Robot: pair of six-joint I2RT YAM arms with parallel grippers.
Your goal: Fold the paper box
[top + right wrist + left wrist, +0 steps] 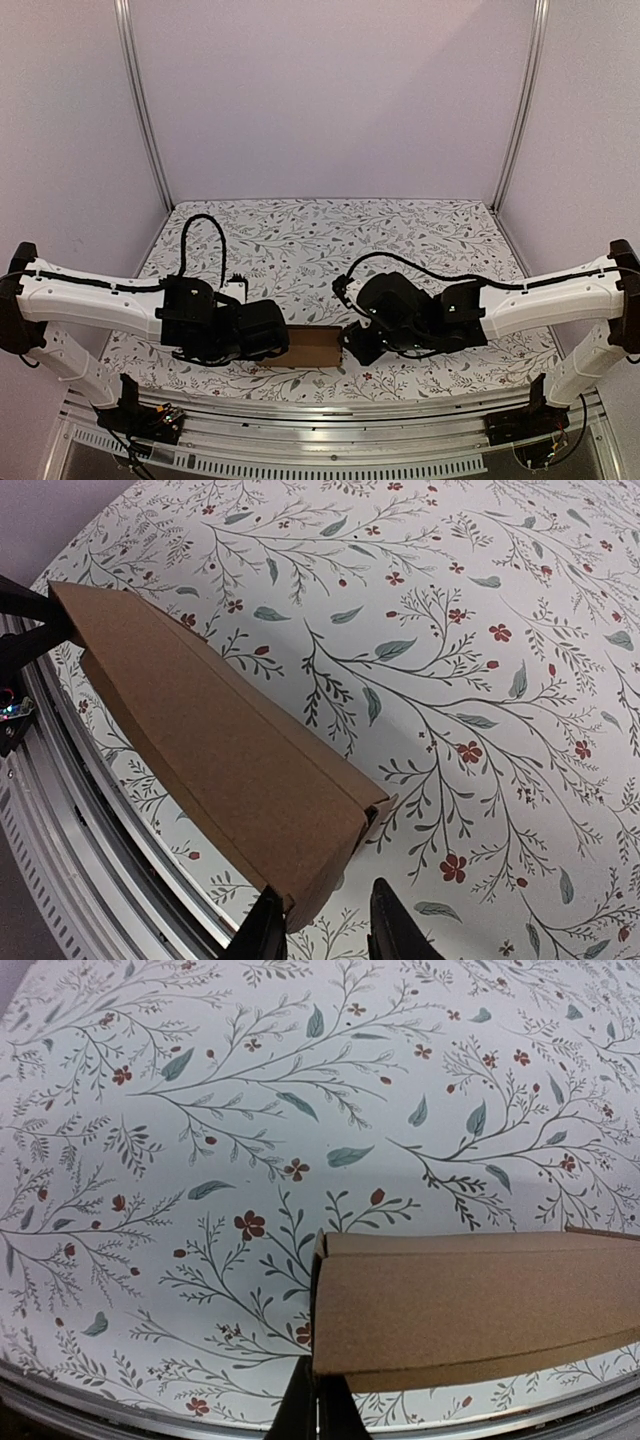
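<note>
Centrally, near the front edge of the bench (pixel 300 240), the paper box (pixel 312 347) lies lengthwise between the two arms as an opened-up, plain brown carton. Its long axis runs left to right.

Left claw (pixel 285 346): closed on the box's left end. The left wrist view shows the dark fingers (pixel 315 1412) pressed together at the lower corner of that end, with the box (pixel 470 1305) stretching away to the right over the flowered cloth (pixel 200 1110).

Right claw (pixel 352 345): at the box's right end, jaws parted. In the right wrist view the claw (pixel 328 922) has the box's near corner between its fingers. One finger (pixel 265 928) is against the cardboard; the other stands clear of it with a gap showing. The box (pixel 230 760) runs away from this camera toward the left claw (pixel 22 615) at its far end.

Whether the box rests on the cloth or hangs just above it cannot be told. A metal rail (pixel 330 415) borders the bench in front.
</note>
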